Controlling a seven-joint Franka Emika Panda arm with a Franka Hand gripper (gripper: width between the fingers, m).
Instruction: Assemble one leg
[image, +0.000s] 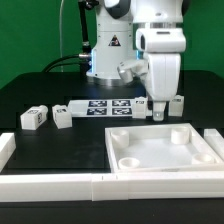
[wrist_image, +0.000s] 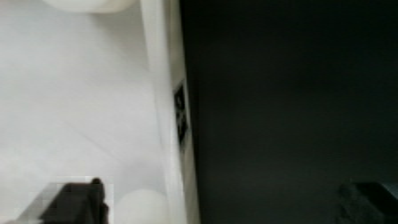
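Your gripper (image: 160, 110) hangs spread wide over the far edge of the tabletop (image: 165, 150), pinching nothing. I judge you are on the approach, with no leg picked yet. The nearest leg (image: 178, 103) lies on the bench just beyond that far edge, beside the gripper. Next, centre over the leg, descend and close. There is no readable writing, only tags and a warning triangle (image: 113, 42) on the arm.
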